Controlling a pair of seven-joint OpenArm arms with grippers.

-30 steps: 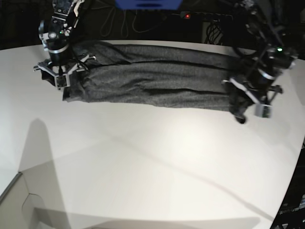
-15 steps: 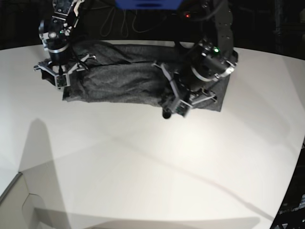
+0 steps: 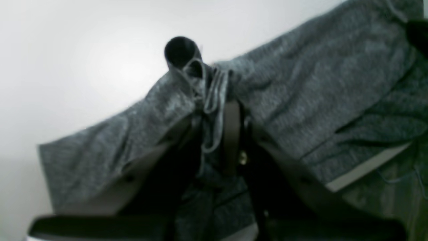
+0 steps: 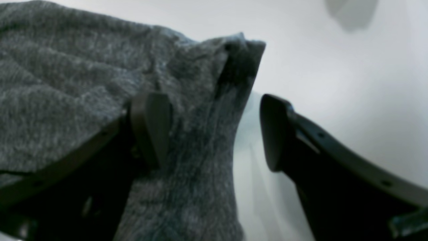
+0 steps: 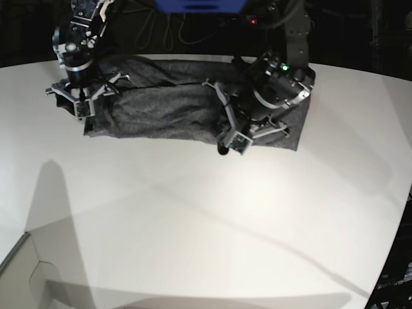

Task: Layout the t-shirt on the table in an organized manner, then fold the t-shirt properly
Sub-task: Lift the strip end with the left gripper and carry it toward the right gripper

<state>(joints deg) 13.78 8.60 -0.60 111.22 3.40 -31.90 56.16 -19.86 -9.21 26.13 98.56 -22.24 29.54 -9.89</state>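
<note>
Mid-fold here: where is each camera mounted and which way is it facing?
Base: high in front, looking down over the table at the t-shirt; both arms show.
Left wrist: behind the left gripper, facing along its fingers, shut on a bunched fold of shirt.
Right wrist: behind the right gripper, whose open fingers straddle the shirt's edge.
Shared: all three show the t-shirt and table; base shows both grippers too.

T-shirt [image 5: 161, 109] lies on the table's [image 5: 206, 232] far side — folded.

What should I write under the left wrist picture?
Left tool pinching bunched grey t-shirt above the white table.
</note>
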